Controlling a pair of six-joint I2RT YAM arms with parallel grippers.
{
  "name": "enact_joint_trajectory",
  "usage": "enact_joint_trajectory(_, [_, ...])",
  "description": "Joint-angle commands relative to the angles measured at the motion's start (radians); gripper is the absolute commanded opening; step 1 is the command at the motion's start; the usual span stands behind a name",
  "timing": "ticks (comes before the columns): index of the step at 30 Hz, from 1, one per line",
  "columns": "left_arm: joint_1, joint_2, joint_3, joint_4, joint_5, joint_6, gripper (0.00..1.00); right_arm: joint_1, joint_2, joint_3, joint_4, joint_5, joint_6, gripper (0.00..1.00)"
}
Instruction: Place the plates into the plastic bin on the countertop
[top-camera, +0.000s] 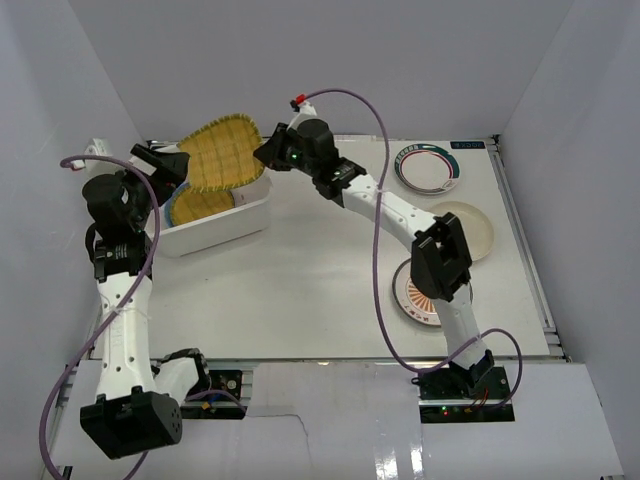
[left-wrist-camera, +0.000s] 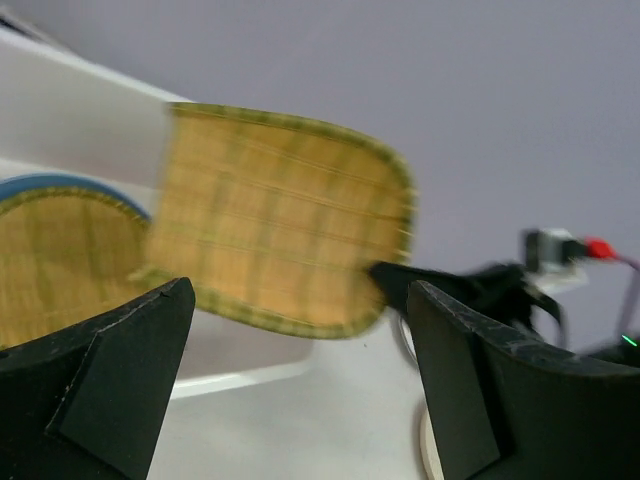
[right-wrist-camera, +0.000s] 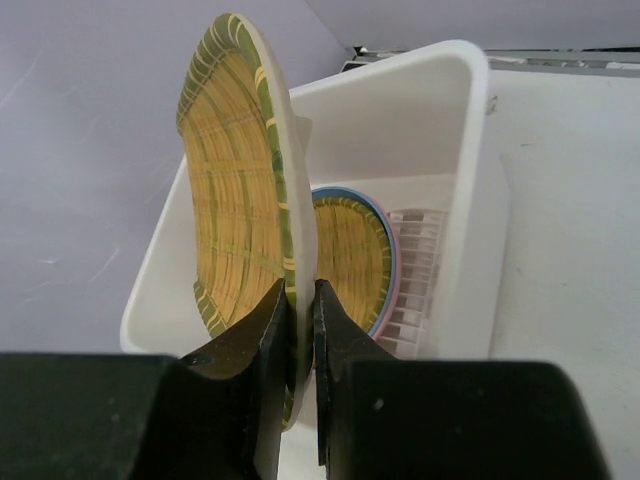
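The right tool (right-wrist-camera: 300, 330) pinched the rounded-square bamboo plate (top-camera: 222, 152) on edge above the plastic bin (top-camera: 215, 232) at ten o'clock; the left tool (left-wrist-camera: 295, 300) hung spread nearby. Seemingly three stacked plates (right-wrist-camera: 350, 255) lay inside. The green-rimmed plate (top-camera: 428, 167), cream plate (top-camera: 470, 230) and orange-patterned plate (top-camera: 415, 300) waited on the desk (top-camera: 320, 260) around three o'clock.

The square plate (right-wrist-camera: 235, 200) was woven bamboo, ribbed and matt; the bin (right-wrist-camera: 470, 150) smooth white plastic, slightly glossy; the countertop (top-camera: 320, 280) smooth, matt.
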Motion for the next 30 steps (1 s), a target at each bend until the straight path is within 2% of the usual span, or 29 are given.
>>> enact_joint_trajectory(1, [-0.05, -0.018, 0.079, -0.069, 0.151, 0.067, 0.98, 0.07, 0.095, 0.203, -0.011, 0.071, -0.025, 0.08])
enact_joint_trajectory(4, [-0.096, -0.023, 0.111, -0.094, 0.214, 0.089, 0.98, 0.106, 0.195, 0.305, -0.011, 0.092, -0.028, 0.08])
enact_joint_trajectory(7, [-0.13, -0.044, 0.091, -0.107, 0.257, 0.095, 0.98, 0.126, 0.246, 0.325, -0.003, 0.115, -0.025, 0.1])
enact_joint_trajectory(8, [-0.136, -0.049, 0.082, -0.109, 0.266, 0.095, 0.98, 0.127, 0.249, 0.32, -0.003, 0.116, -0.023, 0.15])
enact_joint_trajectory(9, [-0.15, -0.055, 0.062, -0.118, 0.271, 0.095, 0.98, 0.127, 0.242, 0.313, 0.001, 0.122, -0.023, 0.42])
enact_joint_trajectory(10, [-0.157, -0.063, 0.053, -0.124, 0.271, 0.095, 0.98, 0.127, 0.229, 0.301, 0.001, 0.131, -0.031, 0.53])
enact_joint_trajectory(13, [-0.202, -0.097, 0.005, -0.132, 0.226, 0.095, 0.98, 0.119, 0.13, 0.21, 0.035, 0.18, -0.068, 0.71])
enact_joint_trajectory(15, [-0.265, -0.11, -0.015, -0.132, 0.197, 0.092, 0.98, 0.091, 0.023, 0.117, 0.049, 0.182, -0.098, 0.72])
enact_joint_trajectory(16, [-0.284, -0.11, -0.025, -0.127, 0.192, 0.083, 0.98, 0.076, -0.016, 0.075, 0.055, 0.176, -0.105, 0.72])
enact_joint_trajectory(18, [-0.37, -0.095, -0.044, -0.109, 0.176, 0.064, 0.98, 0.017, -0.161, -0.111, 0.102, 0.146, -0.108, 0.68])
enact_joint_trajectory(19, [-0.419, -0.083, -0.047, -0.104, 0.153, 0.061, 0.98, -0.01, -0.215, -0.193, 0.132, 0.129, -0.109, 0.61])
enact_joint_trajectory(20, [-0.538, -0.069, -0.05, -0.1, 0.122, 0.064, 0.98, -0.034, -0.323, -0.279, 0.188, 0.116, -0.115, 0.53])
enact_joint_trajectory(21, [-0.606, -0.033, -0.048, -0.088, 0.04, 0.069, 0.98, -0.097, -0.378, -0.442, 0.202, 0.104, -0.12, 0.36])
enact_joint_trajectory(22, [-0.68, -0.005, -0.048, -0.08, -0.007, 0.073, 0.98, -0.137, -0.424, -0.518, 0.207, 0.101, -0.121, 0.26])
enact_joint_trajectory(23, [-0.817, 0.026, -0.045, -0.074, -0.054, 0.082, 0.98, -0.178, -0.508, -0.59, 0.207, 0.095, -0.121, 0.18])
enact_joint_trajectory(24, [-0.873, 0.061, -0.038, -0.054, -0.129, 0.087, 0.98, -0.277, -0.547, -0.723, 0.204, 0.075, -0.112, 0.11])
enact_joint_trajectory(26, [-0.999, 0.187, -0.027, -0.032, -0.171, 0.081, 0.96, -0.393, -0.641, -0.845, 0.207, 0.053, -0.092, 0.08])
enact_joint_trajectory(27, [-1.028, 0.231, -0.018, 0.004, -0.18, 0.075, 0.94, -0.504, -0.666, -0.896, 0.204, 0.005, -0.088, 0.08])
enact_joint_trajectory(29, [-1.099, 0.362, -0.009, 0.046, -0.197, 0.057, 0.89, -0.622, -0.72, -1.018, 0.204, -0.035, -0.066, 0.08])
enact_joint_trajectory(30, [-1.119, 0.406, -0.001, 0.086, -0.205, 0.046, 0.88, -0.727, -0.734, -1.049, 0.204, -0.066, -0.063, 0.09])
